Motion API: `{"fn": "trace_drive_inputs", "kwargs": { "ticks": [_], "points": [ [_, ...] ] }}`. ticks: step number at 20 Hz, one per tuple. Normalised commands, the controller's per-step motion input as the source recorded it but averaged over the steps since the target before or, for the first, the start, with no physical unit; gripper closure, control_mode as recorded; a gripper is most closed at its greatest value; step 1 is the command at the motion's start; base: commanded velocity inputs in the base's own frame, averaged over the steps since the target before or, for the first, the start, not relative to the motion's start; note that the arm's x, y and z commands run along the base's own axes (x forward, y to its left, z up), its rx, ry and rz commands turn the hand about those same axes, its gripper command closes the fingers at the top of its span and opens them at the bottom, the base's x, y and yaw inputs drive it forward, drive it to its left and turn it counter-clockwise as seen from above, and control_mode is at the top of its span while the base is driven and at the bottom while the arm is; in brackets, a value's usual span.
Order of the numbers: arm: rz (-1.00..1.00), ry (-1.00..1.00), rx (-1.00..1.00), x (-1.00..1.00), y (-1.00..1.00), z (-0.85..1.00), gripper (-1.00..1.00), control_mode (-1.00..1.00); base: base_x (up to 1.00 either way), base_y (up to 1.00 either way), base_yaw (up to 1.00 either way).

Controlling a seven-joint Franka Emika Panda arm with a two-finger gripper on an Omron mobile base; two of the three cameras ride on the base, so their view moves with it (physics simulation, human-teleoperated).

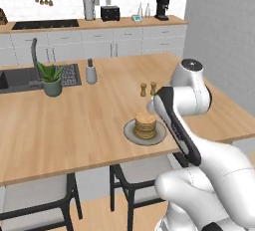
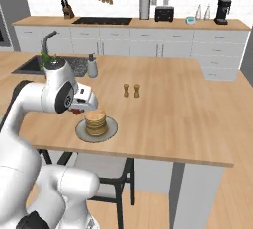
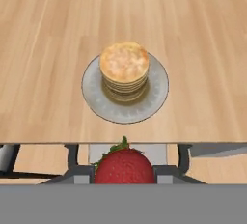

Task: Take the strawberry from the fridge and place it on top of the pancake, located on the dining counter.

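The strawberry [image 3: 124, 166], dark red with green leaves, sits between the fingers of my gripper [image 3: 124, 175], which is shut on it. The pancake [image 3: 124, 66] is a tan stack on a round grey plate [image 3: 157, 97], close to the near edge of the dining counter [image 3: 48, 49]. In the right base view my gripper [image 2: 79, 108] hovers just left of the pancake [image 2: 95, 122], near the counter's front edge, with the strawberry [image 2: 75, 110] red at its tip. In the left base view my arm rises just right of the pancake [image 1: 145, 124]. The fridge is out of view.
Two small brown shakers [image 2: 131, 90] stand behind the plate. Dark-framed chairs [image 1: 134, 175] are tucked under the counter's front edge. A potted plant [image 1: 51, 78], a soap dispenser [image 1: 90, 72] and a sink sit far left. The wall counter with appliances runs along the back.
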Motion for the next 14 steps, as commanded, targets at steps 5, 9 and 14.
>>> {"fn": "trace_drive_inputs", "kwargs": {
  "ticks": [5, 9, 14],
  "points": [
    [0.07, 0.05, 0.00, 1.00, 0.00, -0.31, 1.00, -1.00, 0.00, 0.00, 0.00],
    [0.05, 0.06, 0.00, 1.00, 0.00, -0.38, 1.00, -1.00, 0.00, 0.00, 0.00],
    [0.02, 0.00, -0.01, 1.00, 0.00, -0.59, 1.00, -1.00, 0.00, 0.00, 0.00]
  ]
}}
